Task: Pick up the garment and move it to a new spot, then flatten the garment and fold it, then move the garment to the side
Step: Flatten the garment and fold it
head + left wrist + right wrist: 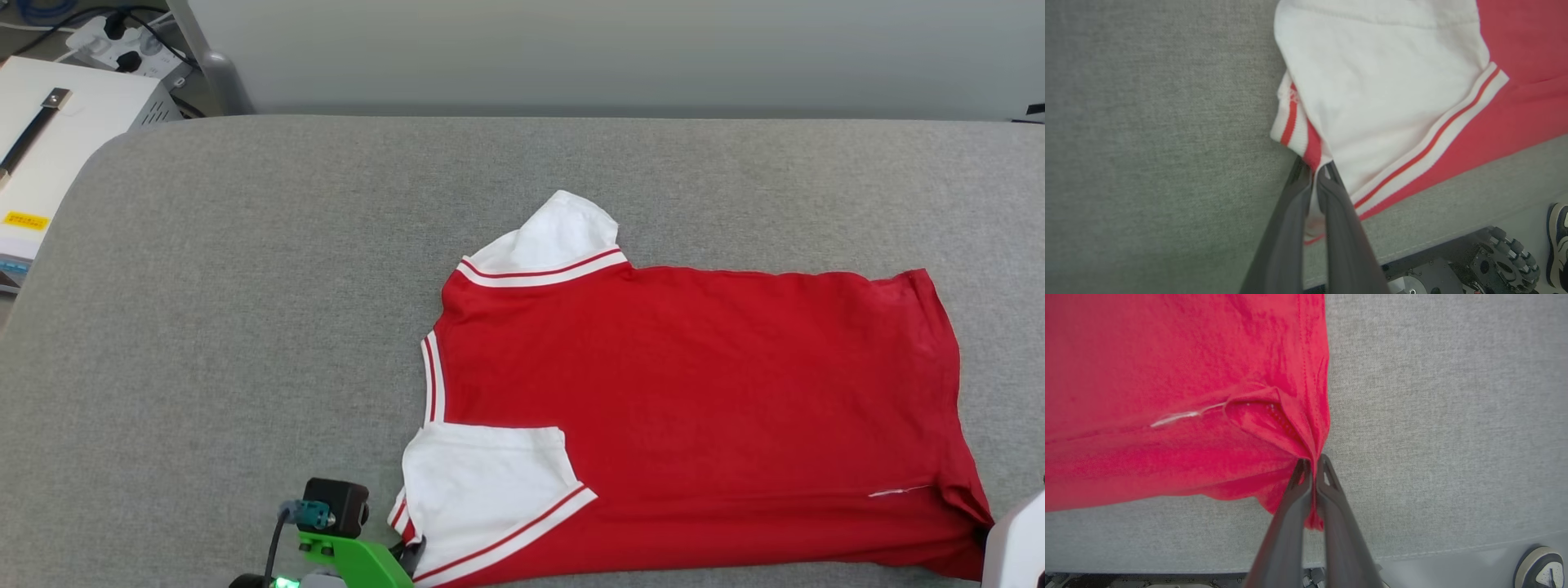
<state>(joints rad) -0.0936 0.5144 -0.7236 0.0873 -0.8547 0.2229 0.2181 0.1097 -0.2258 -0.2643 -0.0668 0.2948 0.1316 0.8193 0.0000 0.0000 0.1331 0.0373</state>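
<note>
The garment (686, 408), a red T-shirt with white sleeves and striped trim, lies spread on the grey table, collar to the left and hem to the right, plain red side up. Its near white sleeve (482, 482) is folded over the body. My left gripper (1315, 168) is shut on the garment's (1384, 94) near-left corner, pinching white and red cloth beside the striped trim. My right gripper (1312, 461) is shut on the bunched red hem corner of the garment (1180, 396). In the head view the left wrist shows as a green mount (359, 559), the right as a pale forearm (1016, 543).
The grey padded table (245, 327) has wide free room to the left and behind the shirt. A white box (57, 139) and a power strip (122, 45) sit past its far-left corner. A person's shoe (1541, 567) and the robot's wheel (1511, 257) show below the near edge.
</note>
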